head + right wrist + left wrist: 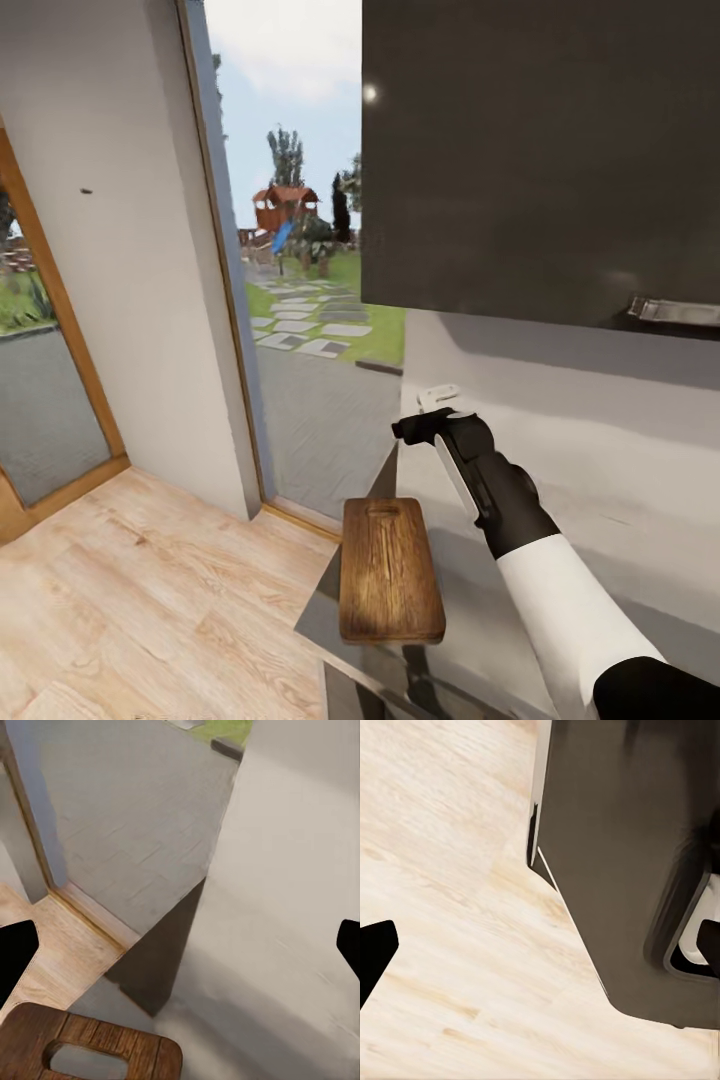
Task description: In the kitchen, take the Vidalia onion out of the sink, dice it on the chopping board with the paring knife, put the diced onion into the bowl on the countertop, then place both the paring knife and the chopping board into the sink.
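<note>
The dark-brown chopping board (390, 583) lies at the end of the glossy countertop (322, 612), handle slot pointing toward the window. My right gripper (428, 415) hovers above and beyond the board's slotted end, close to the white wall. In the right wrist view the right gripper (180, 952) is open, fingertips (15, 960) far apart with nothing between them, and the board's slotted end (97, 1046) shows below. My left gripper (540, 949) is open over the wood floor (442, 870). The onion, sink, paring knife and bowl are out of view.
A glossy black upper cabinet (540, 150) with a metal handle (675, 312) hangs above the right arm. A tall window (300, 300) onto a garden stands behind the counter end. Pale plank floor (130, 600) spreads to the left. A dark cabinet body (615, 870) stands beside the left gripper.
</note>
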